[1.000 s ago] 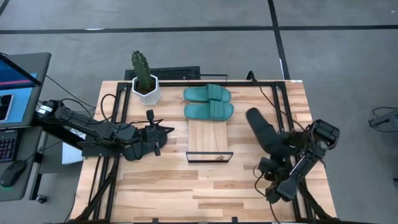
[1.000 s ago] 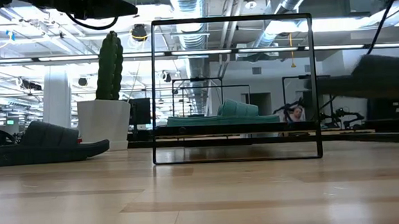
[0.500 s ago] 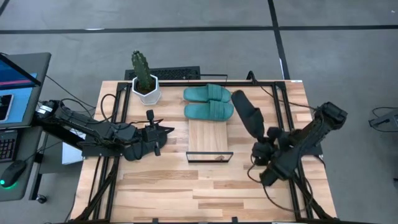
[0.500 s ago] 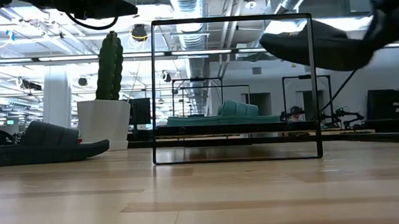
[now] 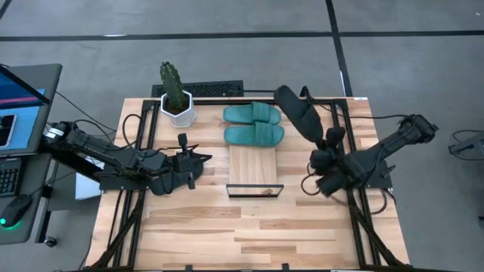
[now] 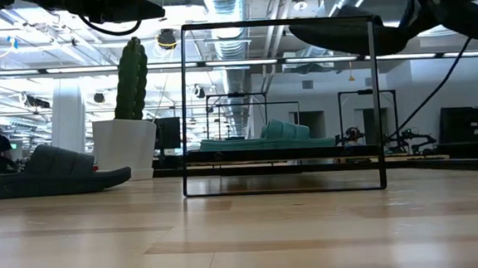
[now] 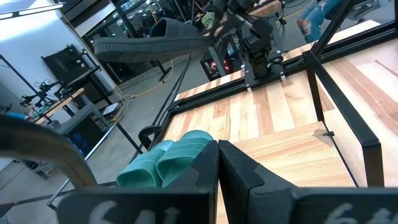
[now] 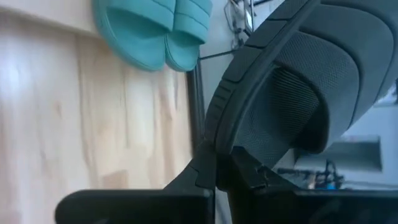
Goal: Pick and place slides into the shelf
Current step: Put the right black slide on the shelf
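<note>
on the counter (image 5: 249,227), the left pincer (image 5: 198,162) waits closed and empty beside the shelf (image 5: 255,170). the right pincer (image 5: 327,146) clamps a black slide (image 5: 296,113) in the air, just right of the teal slides (image 5: 254,125) lying on the shelf's far end.

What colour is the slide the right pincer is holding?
Black slide; shows best in the high view.

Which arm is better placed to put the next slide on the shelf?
The right. Its gripper already holds a black slide raised beside the shelf; the left gripper waits empty.
</note>
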Controlling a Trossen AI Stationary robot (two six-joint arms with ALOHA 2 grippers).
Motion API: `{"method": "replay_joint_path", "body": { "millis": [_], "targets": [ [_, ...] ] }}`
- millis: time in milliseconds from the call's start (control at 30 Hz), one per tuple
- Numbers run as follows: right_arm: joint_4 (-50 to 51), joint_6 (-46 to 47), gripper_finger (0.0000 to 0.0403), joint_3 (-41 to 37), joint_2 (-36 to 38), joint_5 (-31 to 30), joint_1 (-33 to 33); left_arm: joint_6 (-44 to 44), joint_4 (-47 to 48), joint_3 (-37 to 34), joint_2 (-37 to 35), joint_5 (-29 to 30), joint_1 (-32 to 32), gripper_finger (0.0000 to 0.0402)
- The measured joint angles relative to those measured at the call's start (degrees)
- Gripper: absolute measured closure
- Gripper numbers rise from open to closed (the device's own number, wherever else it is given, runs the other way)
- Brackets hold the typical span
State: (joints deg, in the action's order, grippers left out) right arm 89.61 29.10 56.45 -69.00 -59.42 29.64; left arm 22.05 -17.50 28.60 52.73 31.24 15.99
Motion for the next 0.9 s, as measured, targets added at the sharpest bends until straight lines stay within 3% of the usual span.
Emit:
{"method": "replay_joint_path", "body": {
  "millis": [200,367,600,900],
  "targets": [
    [-4.28,-16.96,0.04,0.02,8.14,0.29,-2.65,0.37,0.0,-0.01,0.0,0.03,0.0,0.0402],
    [-18.86,-39.41,0.04,0.02,15.6,3.9,-6.33,0.32,0.0,0.0,0.0,0.04,0.02,0.0402],
    [-41.1,-71.15,0.04,0.07,22.15,21.03,-20.16,-1.38,0.09,0.0,0.0,0.07,0.02,0.0401],
    [-47.22,-87.53,0.04,0.07,19.12,49.24,-44.44,-6.11,2.47,0.0,0.0,0.07,0.02,0.0401]
  ]
}}
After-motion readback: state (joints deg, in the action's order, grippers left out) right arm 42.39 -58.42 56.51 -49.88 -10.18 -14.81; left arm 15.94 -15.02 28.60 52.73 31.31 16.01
